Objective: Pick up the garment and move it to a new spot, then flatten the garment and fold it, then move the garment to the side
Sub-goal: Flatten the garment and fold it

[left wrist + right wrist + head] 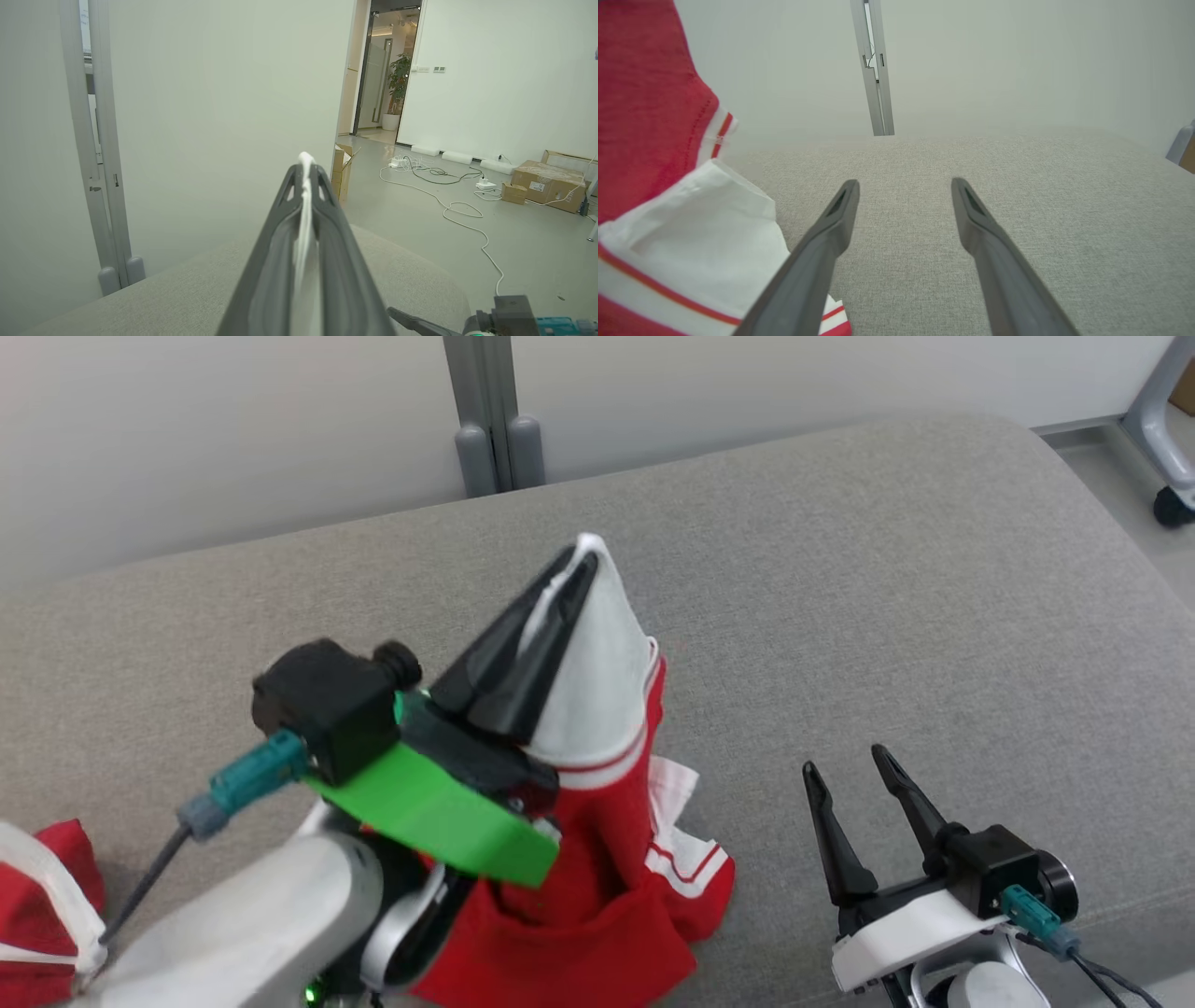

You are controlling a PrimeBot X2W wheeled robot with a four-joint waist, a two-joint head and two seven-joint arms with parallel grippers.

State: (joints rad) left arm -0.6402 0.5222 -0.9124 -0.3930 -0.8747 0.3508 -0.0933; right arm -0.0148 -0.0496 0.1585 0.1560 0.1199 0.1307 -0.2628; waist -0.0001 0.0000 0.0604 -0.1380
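Head view: the left hand [574, 565] is raised above the grey padded worktop [887, 569], fingers pointing up and away from the robot. Its two fingers are pressed together on a white edge of the garment [607, 803]. The red garment with white, red-striped trim hangs from that grip. Its lower folds are bunched near the bottom of the frame, left of the right hand [845, 761]. Whether those folds rest on the worktop or hang just above it cannot be confirmed.

The pale left forearm [261, 915] and a green bracket [439, 812] on the wrist cover the garment's left side. The bottom edge of the frame cuts off its hem.

The right hand sits low at the lower right, fingers spread wide and pointing up the frame, holding nothing and apart from the garment.

Left wrist view: the left hand [306, 165] shows a thin white strip of the garment [303, 224] pinched between the closed fingers and standing just proud of the tips.

Right wrist view: the right hand [905, 184] is level over the bare worktop [1017, 186] with a wide gap between its fingers. The garment [654, 116] is at the left edge, cut off by the frame and partly behind the left finger.

A second piece of red and white cloth [37, 896] lies at the lower left corner of the head view. It is cropped, and its link to the held garment cannot be determined.
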